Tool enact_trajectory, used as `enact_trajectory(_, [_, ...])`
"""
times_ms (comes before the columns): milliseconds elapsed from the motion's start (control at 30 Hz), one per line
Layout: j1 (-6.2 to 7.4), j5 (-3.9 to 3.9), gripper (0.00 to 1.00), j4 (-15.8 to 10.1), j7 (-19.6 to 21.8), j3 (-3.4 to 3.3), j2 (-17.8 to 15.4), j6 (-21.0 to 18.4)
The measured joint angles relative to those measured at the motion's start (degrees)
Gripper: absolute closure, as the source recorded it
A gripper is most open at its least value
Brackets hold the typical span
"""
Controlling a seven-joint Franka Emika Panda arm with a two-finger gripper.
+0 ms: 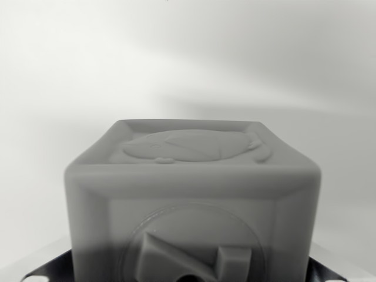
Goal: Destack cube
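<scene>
Blank pale backdrop, grey embossed cube (192,194) up close, gripper's opening impossible to tell

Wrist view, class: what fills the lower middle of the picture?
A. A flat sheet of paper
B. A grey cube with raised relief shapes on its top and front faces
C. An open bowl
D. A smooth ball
B: the grey cube shows square edges, with a raised relief design on its top face and another on its near face.

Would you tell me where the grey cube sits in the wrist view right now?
The grey cube fills the lower centre of the wrist view, close to the camera, between dark metal parts at the bottom corners and before a plain pale background.
</scene>
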Motion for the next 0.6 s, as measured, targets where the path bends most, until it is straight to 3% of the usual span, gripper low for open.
enact_trajectory(600, [-0.28,0.19,1.0,1.37,-0.09,0.39,5.64,4.33])
